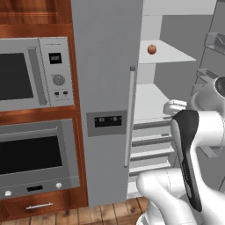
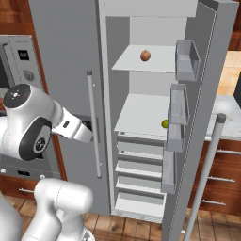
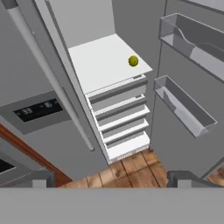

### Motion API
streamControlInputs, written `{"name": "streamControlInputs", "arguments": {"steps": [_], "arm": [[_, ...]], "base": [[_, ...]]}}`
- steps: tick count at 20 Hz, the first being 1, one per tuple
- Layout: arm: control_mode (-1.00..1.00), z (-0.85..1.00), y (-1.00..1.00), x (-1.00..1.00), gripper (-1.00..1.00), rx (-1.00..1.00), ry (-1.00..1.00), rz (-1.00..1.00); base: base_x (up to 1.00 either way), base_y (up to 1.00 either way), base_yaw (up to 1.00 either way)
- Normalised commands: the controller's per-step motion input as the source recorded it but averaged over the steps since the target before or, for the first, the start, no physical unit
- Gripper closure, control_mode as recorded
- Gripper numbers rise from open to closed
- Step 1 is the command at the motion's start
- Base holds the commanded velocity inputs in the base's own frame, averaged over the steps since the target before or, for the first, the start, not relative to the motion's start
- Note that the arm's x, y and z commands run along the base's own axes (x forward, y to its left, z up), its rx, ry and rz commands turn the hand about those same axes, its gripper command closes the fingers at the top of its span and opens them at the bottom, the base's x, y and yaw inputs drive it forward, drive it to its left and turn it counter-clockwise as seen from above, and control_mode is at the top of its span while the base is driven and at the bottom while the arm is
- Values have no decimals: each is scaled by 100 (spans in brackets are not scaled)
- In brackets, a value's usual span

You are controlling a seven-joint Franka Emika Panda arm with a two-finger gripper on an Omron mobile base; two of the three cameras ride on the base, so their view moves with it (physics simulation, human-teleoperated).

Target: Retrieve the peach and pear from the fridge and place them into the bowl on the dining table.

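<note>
We see the fridge [image 2: 141, 117] with its right door swung wide open and its left door shut. The peach [image 2: 145, 55] sits alone near the middle of the upper white shelf [image 2: 136, 63]. The pear [image 3: 133, 61] rests on the lower white shelf [image 3: 100, 61], close to that shelf's front right corner, just beside the door bins. Our pincer [image 3: 111, 178] hangs in front of the open compartment, above the wooden floor, its two fingertips [image 3: 43, 178] spread wide apart and holding nothing, well apart from both fruits.
</note>
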Motion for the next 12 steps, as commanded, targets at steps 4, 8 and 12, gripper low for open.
{"name": "streamControlInputs", "arguments": {"steps": [4, 8, 12], "arm": [[-100, -4, 0, 0, -100, 0, -8, 0], [-100, -29, 9, 0, -100, -3, -27, 0], [-100, -19, 14, -3, -100, -8, -34, 0]], "base": [[0, 0, 0], [0, 0, 0], [0, 0, 0]]}}
